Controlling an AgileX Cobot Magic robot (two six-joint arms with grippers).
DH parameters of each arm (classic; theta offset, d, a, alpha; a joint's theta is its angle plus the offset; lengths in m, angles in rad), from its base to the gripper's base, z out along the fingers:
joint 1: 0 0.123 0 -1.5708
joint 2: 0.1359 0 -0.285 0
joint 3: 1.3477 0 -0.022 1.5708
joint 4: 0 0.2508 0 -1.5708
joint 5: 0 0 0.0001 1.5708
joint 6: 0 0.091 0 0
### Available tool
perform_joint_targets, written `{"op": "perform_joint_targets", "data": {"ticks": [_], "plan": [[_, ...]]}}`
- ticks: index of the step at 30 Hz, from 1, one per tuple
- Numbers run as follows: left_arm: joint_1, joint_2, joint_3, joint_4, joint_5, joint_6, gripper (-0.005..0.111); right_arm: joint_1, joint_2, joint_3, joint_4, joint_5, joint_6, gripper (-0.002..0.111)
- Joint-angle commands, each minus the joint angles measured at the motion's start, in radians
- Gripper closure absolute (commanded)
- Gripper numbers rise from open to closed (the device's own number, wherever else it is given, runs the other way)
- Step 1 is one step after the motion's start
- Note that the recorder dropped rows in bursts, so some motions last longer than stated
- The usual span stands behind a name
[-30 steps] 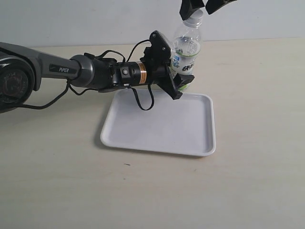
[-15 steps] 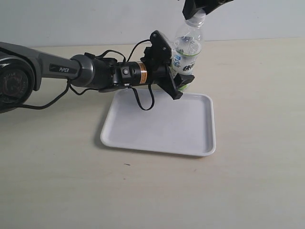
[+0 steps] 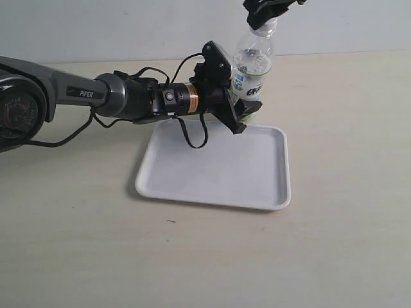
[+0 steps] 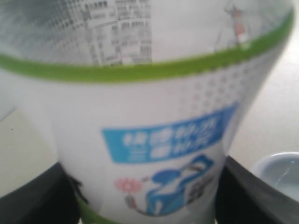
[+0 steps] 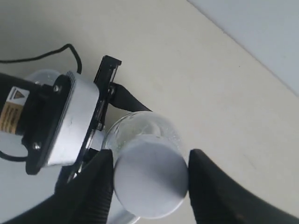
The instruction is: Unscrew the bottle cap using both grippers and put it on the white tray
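Clamping the bottle at the far edge of the white tray with the left gripper, pinching the bottle cap with the right gripper; risking spinning the whole bottle inside that clamp, or skidding round the cap, if gripping too lightly

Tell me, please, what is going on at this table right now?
The left gripper clamps the slim clear plastic bottle by its labelled body, at one edge of the flat white rectangular tray. The right gripper, reaching from above, grips the small round white screw cap on both sides. The cap is on the bottle's neck, not yet on the tray.
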Motion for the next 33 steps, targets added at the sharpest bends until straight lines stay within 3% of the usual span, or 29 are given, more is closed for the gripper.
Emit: {"op": "perform_joint_targets", "data": {"ticks": [1,7,13,18,21,26,33], "plan": [[-0.001,0.004,0.005,0.019,0.044,-0.003,0.107,0.001,-0.003,-0.004,-0.011,0.020,-0.307,0.108],[-0.001,0.004,0.005,0.019,0.044,-0.003,0.107,0.001,-0.003,-0.004,-0.006,-0.002,-0.548,0.108],[-0.001,0.004,0.005,0.015,0.044,-0.003,0.107,0.001,-0.059,-0.004,0.091,-0.100,-0.612,0.108],[-0.001,0.004,0.005,-0.028,0.042,-0.006,0.107,-0.005,-0.132,-0.004,0.039,-0.084,-0.236,0.108],[0.001,0.004,0.005,-0.057,0.038,-0.035,0.107,-0.005,-0.142,-0.004,-0.032,0.010,-0.124,0.108],[0.009,-0.012,0.005,-0.057,0.024,-0.143,0.107,-0.005,-0.142,0.020,-0.030,0.155,-0.052,0.108],[0.043,-0.012,0.005,-0.059,-0.026,-0.190,0.107,-0.005,-0.142,0.155,0.039,0.174,0.040,0.108]]}}
